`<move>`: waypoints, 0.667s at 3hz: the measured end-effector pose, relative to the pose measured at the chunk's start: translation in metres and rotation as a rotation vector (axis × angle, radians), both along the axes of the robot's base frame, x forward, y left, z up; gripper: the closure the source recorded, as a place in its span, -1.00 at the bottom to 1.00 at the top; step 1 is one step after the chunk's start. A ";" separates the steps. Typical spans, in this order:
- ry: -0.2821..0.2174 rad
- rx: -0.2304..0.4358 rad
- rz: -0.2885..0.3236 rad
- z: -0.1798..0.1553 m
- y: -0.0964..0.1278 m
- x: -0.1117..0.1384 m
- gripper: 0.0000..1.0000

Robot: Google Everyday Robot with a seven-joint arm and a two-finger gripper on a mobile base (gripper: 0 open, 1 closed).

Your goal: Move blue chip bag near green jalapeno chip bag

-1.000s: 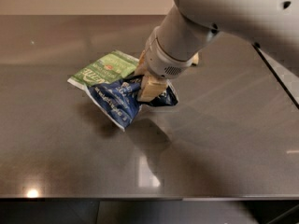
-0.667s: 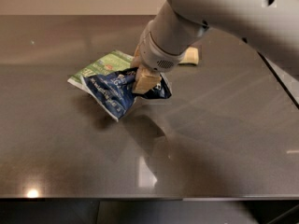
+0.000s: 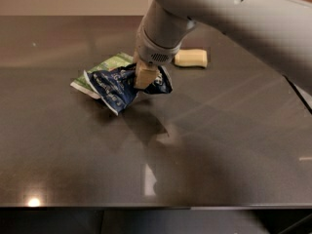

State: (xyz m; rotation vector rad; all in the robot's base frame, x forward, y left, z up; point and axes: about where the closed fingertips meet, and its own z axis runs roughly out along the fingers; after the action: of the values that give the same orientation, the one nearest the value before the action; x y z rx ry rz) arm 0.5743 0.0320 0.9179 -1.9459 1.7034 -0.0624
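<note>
The blue chip bag (image 3: 117, 86) is dark navy and crinkled, with white lettering. It lies partly over the green jalapeno chip bag (image 3: 100, 71), whose light-green end sticks out at its upper left. My gripper (image 3: 145, 77) reaches down from the big grey arm and is opening at the blue chip bag's right part, one beige finger (image 3: 144, 76) showing in front. The bag's lower left corner touches the dark table (image 3: 219, 145).
A pale yellow cylindrical lump (image 3: 191, 58) lies on the table just right of and behind the gripper. The grey arm (image 3: 234, 23) fills the upper right. The table's front edge (image 3: 146, 207) runs along the bottom.
The gripper has carried the blue chip bag back and to the left, so it now overlaps the green bag more. The arm has swung further across the frame.
</note>
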 end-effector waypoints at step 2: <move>-0.008 0.007 -0.056 -0.006 0.001 0.012 -0.76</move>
State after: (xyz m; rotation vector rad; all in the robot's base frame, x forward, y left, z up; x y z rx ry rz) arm 0.5862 0.0331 0.9115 -1.8905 1.7512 -0.0848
